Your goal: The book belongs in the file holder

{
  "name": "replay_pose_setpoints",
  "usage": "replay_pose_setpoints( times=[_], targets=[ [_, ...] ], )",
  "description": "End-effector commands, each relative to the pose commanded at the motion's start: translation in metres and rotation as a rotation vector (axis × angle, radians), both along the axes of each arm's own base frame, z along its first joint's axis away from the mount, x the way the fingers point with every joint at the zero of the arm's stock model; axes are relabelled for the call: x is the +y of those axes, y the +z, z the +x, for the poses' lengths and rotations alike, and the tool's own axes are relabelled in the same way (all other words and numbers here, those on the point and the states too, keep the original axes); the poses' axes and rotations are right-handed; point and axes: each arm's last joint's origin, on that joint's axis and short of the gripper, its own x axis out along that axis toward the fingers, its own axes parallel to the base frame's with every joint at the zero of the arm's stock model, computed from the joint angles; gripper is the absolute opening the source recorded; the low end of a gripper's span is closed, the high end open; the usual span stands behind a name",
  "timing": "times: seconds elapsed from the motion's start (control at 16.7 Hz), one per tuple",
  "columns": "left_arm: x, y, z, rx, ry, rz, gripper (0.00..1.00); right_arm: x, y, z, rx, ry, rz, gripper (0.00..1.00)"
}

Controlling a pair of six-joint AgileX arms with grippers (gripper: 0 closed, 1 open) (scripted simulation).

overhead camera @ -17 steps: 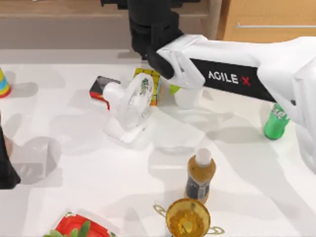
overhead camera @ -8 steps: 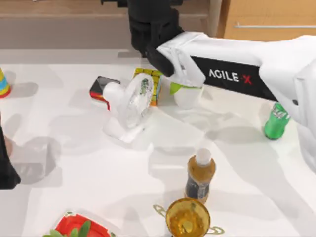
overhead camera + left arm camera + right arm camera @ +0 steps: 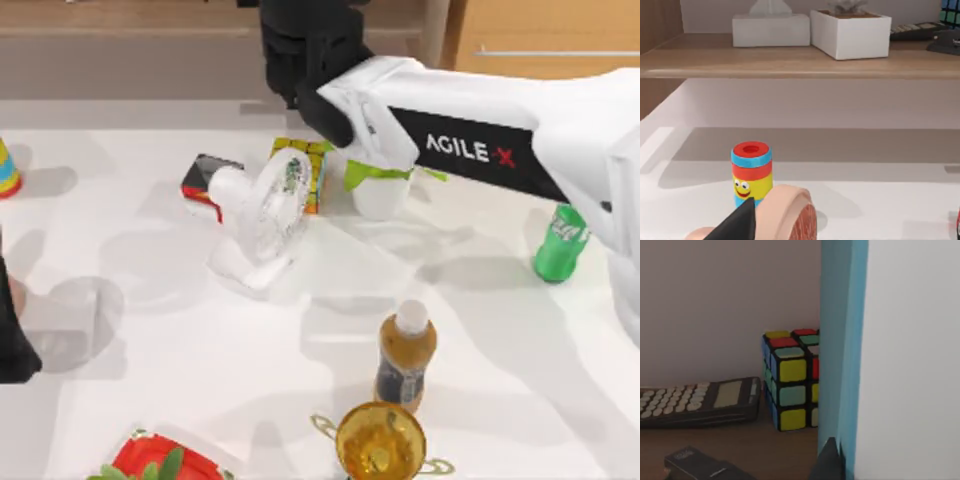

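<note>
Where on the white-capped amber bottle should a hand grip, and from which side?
Grip the amber bottle around its straight body below the neck, coming level from the top view's right: it stands upright, with a gold cup close in front. The right arm reaches toward the back shelf; the left arm is parked at the left edge.

The book (image 3: 840,355) stands upright (light-blue cover, white pages alongside) close before the wrist camera.

Top view looks down — wrist views face shelves, close.
</note>
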Motion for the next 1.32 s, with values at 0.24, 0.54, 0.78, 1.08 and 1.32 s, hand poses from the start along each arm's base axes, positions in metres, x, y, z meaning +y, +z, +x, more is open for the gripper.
replay_pose_setpoints(
  times=[0.24, 0.54, 0.78, 1.08, 1.32],
  targets=[
    [0.000, 0.000, 0.000, 0.000, 0.000, 0.000, 1.00, -0.007, 0.015, -0.022, 0.011, 0.000, 0.035, 0.00],
    [0.000, 0.000, 0.000, 0.000, 0.000, 0.000, 1.00, -0.020, 0.029, -0.088, 0.069, 0.054, 0.112, 0.00],
    [0.000, 0.000, 0.000, 0.000, 0.000, 0.000, 1.00, -0.051, 0.037, -0.144, 0.113, 0.106, 0.240, 0.00],
    [0.000, 0.000, 0.000, 0.000, 0.000, 0.000, 1.00, -0.129, 0.035, -0.171, 0.138, 0.062, 0.485, 0.00],
    [0.000, 0.000, 0.000, 0.000, 0.000, 0.000, 1.00, -0.210, 0.018, -0.164, 0.130, -0.083, 0.708, 0.00]
  ],
)
